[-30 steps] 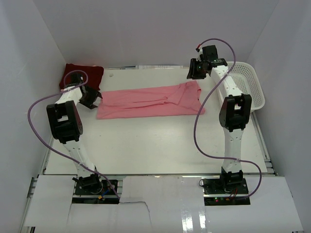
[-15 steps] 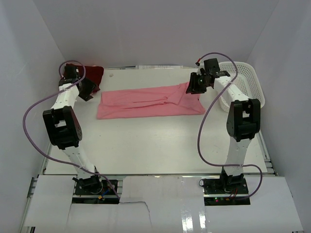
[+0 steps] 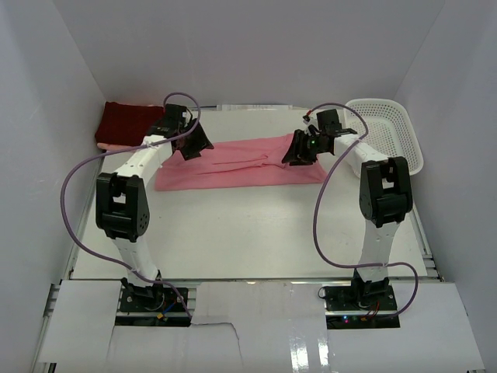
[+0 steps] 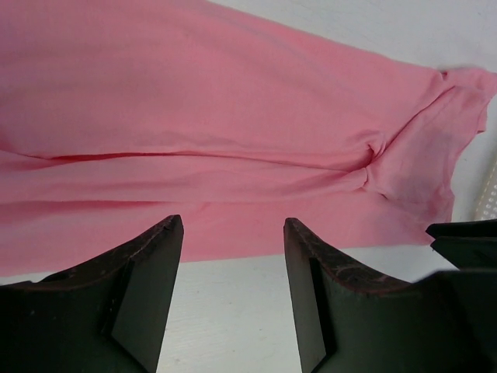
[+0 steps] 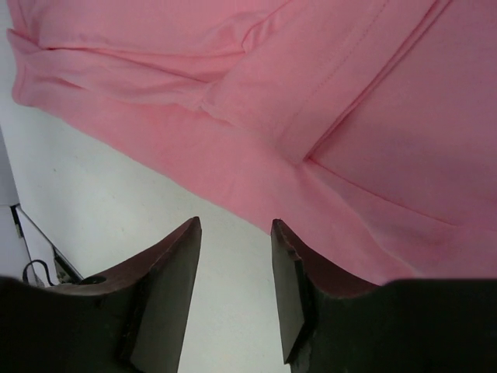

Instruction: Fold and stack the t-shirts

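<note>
Top view: the salmon pink t-shirt [image 3: 241, 163] lies flat as a long, partly folded band across the upper middle of the worktop [image 3: 248, 233], with its sleeve end towards the right. The dark maroon t-shirt [image 3: 128, 123] sits as a folded rectangle in the upper-left corner, close to the pink one. A white mesh basket [image 3: 388, 128] stands at the upper right, just beside the right arm's forearm. 2 purple cables [image 3: 74, 186] loop off the arms, 1 on each side. The left pincer [image 3: 194, 146] hangs over the upper-left end of the pink shirt and hides that corner from above. The right pincer [image 3: 299, 149] hangs over the sleeve end and covers part of the cloth there. Left wrist view: the left pincer [image 4: 233, 233] has its jaws apart with nothing between them, and bare worktop [image 4: 233, 311] and the shirt's edge [image 4: 233, 116] show in the gap. A black part of the other arm intrudes at the right edge. Right wrist view: the right pincer [image 5: 234, 233] also has its jaws apart and holds nothing, above the hem of the pink shirt [image 5: 349, 116], whose seams and folds fill the upper frame.
</note>
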